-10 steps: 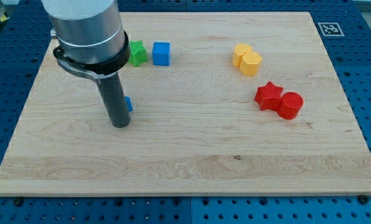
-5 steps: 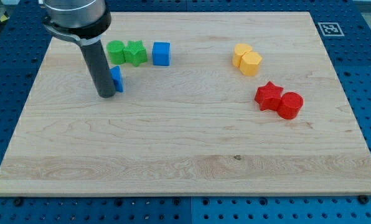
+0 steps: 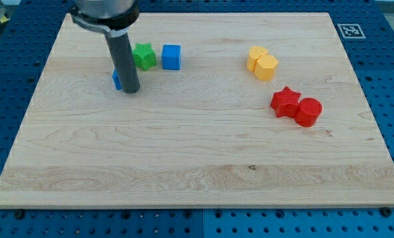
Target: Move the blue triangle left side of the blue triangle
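Note:
My tip (image 3: 130, 90) rests on the wooden board at the view's upper left. A small blue block (image 3: 116, 80) shows only as a sliver at the rod's left edge, touching it; its shape is hidden. A blue cube (image 3: 171, 57) sits up and to the right of my tip. A green star-shaped block (image 3: 144, 55) lies just left of that cube, partly behind the rod. Another green block seen earlier is hidden behind the rod.
Two yellow blocks (image 3: 262, 63) touch each other at the upper right. A red star (image 3: 285, 102) and a red cylinder (image 3: 309, 112) touch at the right. The board's edge (image 3: 197, 205) runs along the bottom.
My rod has moved right and slightly up, passing from the small blue block's left side to its right side. The left green block is now covered by the rod.

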Available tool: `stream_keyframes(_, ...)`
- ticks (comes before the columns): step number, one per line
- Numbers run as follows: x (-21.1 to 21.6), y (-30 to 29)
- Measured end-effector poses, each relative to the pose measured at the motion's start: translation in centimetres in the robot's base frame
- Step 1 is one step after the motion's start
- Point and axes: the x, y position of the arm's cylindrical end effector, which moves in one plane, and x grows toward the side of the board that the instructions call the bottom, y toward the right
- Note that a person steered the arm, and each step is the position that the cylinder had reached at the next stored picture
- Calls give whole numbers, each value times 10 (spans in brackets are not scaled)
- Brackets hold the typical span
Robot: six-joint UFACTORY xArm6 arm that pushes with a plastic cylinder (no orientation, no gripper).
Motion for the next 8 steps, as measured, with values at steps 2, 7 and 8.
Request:
stream_keyframes(2, -31, -5)
stream_keyframes(7, -28, -36)
stream_keyframes(8, -25, -49)
